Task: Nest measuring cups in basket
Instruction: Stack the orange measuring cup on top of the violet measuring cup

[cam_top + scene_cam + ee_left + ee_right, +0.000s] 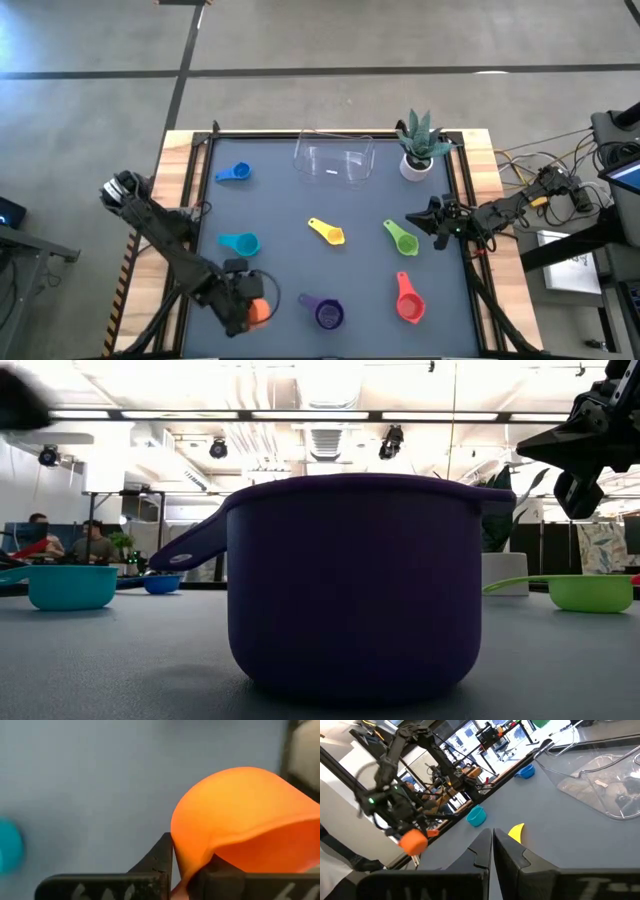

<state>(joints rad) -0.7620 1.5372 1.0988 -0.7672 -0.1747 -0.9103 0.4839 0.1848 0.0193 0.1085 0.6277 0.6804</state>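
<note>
Gripping the orange cup (259, 312), your left gripper (247, 311) has its fingers clamped on the rim, just beside the purple cup (326, 313) and far from the basket (333, 161). Teal (241, 243), yellow (327, 232), green (401, 239), red (409, 303) and blue (235, 173) cups lie scattered around the purple one. Your right gripper (423, 221) waits beside the green cup, fingers pressed together.

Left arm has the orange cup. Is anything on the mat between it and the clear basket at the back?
The left gripper holds the orange cup near the front left. On a straight line to the basket, the teal cup and yellow cup lie to either side, not squarely in it. Carried above them, nothing visible blocks it.
</note>
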